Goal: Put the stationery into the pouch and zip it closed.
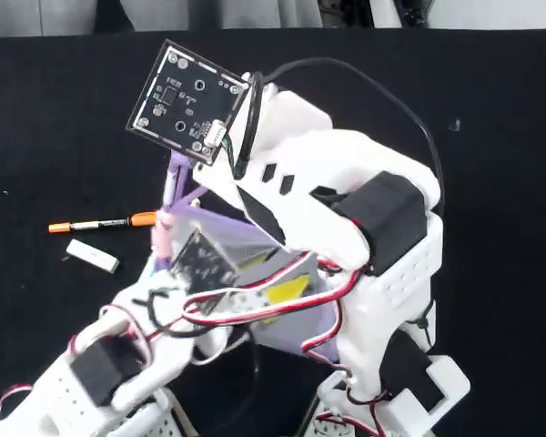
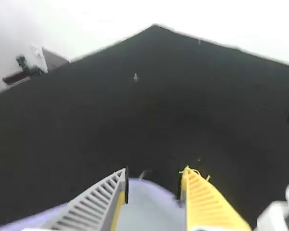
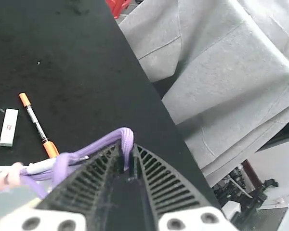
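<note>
The lavender pouch (image 1: 241, 238) is lifted off the black table between both arms. My right gripper (image 3: 128, 155) is shut on the pouch's purple strap (image 3: 125, 137) and holds it up; in the high view this gripper (image 1: 176, 178) is above the pouch's far end. My left gripper (image 2: 151, 185) has its grey and yellow fingers on either side of the pouch (image 2: 147, 209), part open at its near end. A pink item (image 1: 162, 232) sticks out at the pouch's side. An orange-capped pen (image 1: 100, 223) and a white eraser (image 1: 92, 256) lie on the table left of the pouch.
The black table (image 1: 491, 137) has free room at the right and back. Its far edge (image 3: 149, 86) runs close beyond the pen in the right wrist view. Red and white cables (image 1: 255, 309) hang from the right arm over the pouch.
</note>
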`<state>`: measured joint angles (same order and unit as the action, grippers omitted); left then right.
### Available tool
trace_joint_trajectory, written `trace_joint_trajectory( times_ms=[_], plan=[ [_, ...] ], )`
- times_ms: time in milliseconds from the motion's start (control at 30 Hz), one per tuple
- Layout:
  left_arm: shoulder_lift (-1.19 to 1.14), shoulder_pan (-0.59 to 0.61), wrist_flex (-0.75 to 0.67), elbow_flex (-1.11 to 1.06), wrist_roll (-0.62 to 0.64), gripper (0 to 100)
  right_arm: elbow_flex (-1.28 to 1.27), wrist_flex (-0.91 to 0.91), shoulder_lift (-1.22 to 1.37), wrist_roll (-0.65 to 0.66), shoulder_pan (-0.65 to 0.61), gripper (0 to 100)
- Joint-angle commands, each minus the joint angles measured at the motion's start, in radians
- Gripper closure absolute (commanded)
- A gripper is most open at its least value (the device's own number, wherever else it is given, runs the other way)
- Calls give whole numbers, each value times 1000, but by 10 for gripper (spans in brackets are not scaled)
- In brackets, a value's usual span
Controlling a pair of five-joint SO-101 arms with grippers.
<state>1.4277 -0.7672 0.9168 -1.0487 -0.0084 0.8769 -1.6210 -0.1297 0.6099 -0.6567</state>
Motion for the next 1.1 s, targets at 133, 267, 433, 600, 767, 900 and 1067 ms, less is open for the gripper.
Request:
trace_joint_trajectory(
  times_ms=[133,267,433,600,767,900,1067],
  plan=[
    [397,73,221,-54,15,804,168,-48,2,-8,-2,987],
    [371,71,256,-56,9,804,177,-9,4,-8,0,987],
    [385,81,281,-50,-2,802,177,28,5,-9,54,987],
    [399,206,310,-85,-9,777,189,-20,-7,-3,97,987],
    [397,427,140,-174,95,768,189,-28,-70,-3,97,987],
    [397,495,74,-239,272,768,182,-32,-142,-3,98,987],
    [397,492,20,-251,345,768,179,-68,-197,-3,98,987]
  ],
)
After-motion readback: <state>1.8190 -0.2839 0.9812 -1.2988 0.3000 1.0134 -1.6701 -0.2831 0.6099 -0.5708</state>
